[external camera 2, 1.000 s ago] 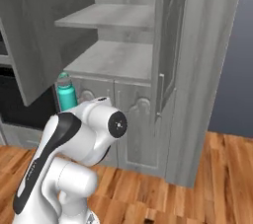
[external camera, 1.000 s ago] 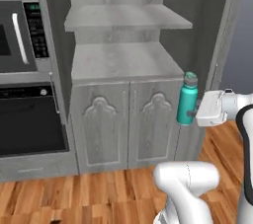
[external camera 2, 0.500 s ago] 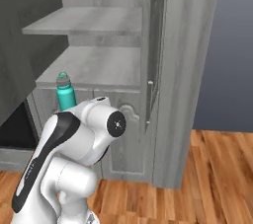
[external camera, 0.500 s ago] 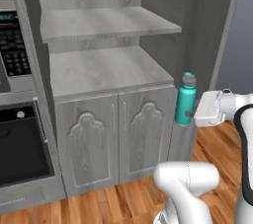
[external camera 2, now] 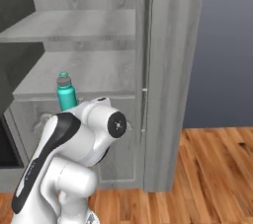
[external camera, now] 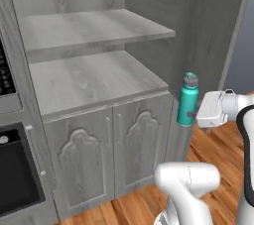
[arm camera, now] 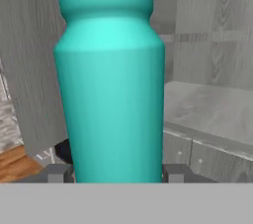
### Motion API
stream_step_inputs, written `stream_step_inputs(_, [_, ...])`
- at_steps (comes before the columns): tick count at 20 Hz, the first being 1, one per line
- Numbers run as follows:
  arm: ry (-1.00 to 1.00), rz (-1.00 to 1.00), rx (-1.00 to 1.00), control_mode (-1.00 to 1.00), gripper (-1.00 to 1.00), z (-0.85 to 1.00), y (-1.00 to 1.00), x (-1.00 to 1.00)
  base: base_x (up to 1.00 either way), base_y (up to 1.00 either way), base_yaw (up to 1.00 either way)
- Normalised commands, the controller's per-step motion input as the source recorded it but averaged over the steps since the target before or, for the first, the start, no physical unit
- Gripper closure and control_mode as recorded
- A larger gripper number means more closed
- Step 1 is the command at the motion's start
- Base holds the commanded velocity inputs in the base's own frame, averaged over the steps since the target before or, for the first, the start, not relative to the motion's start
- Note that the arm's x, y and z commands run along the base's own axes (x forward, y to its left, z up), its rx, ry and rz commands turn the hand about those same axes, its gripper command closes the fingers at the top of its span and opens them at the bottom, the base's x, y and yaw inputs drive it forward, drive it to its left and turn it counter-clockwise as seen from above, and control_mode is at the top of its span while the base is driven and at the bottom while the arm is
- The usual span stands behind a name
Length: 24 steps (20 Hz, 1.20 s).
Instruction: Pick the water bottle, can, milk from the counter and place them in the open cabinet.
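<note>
Oven: at the far left of my left base view I see a dark oven (external camera: pixel 15 179) below a strip of another appliance, just beside the cabinet.
Cabinet: the open cabinet (external camera: pixel 94 83) is grey wood grain; I see a lower shelf (external camera: pixel 89 78) and an upper shelf (external camera: pixel 94 28), both bare where visible. Under the lower shelf are two shut arched-panel doors (external camera: pixel 114 149).
Cabinet door: in my right base view the plain slab door (external camera 2: pixel 170 70) stands edge-on, right of the shelves.
Bottle: the water bottle (external camera: pixel 188 101) is upright, teal with a grey cap, held in the air in front of the cabinet's right side, roughly level with the lower shelf's front edge and outside it. In the right base view its top (external camera 2: pixel 65 92) rises behind the arm's forearm.
Jaws: my gripper (external camera: pixel 191 115) grasps the bottle near its base. In the hand view the bottle (arm camera: pixel 111 80) sits between the two dark fingertips (arm camera: pixel 57 172), which press on either side.
Floor: wood floor (external camera 2: pixel 212 173) to the right of the cabinet.
</note>
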Motion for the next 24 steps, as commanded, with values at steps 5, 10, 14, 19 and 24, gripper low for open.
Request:
stream_step_inputs(5, [0.0,0.0,0.0,1.0,1.0,0.0,0.0,0.0,0.61,0.32,-0.21])
stream_step_inputs(10, [0.0,0.0,0.0,1.0,1.0,0.0,0.0,0.0,0.27,0.45,-0.19])
stream_step_inputs(14, [0.0,0.0,0.0,1.0,1.0,0.0,0.0,0.0,0.17,0.59,-0.18])
stream_step_inputs(19, [0.0,0.0,0.0,1.0,1.0,0.0,0.0,0.0,0.03,0.48,-0.13])
stream_step_inputs(24, [0.0,0.0,0.0,1.0,1.0,0.0,0.0,0.0,0.0,0.07,-0.02])
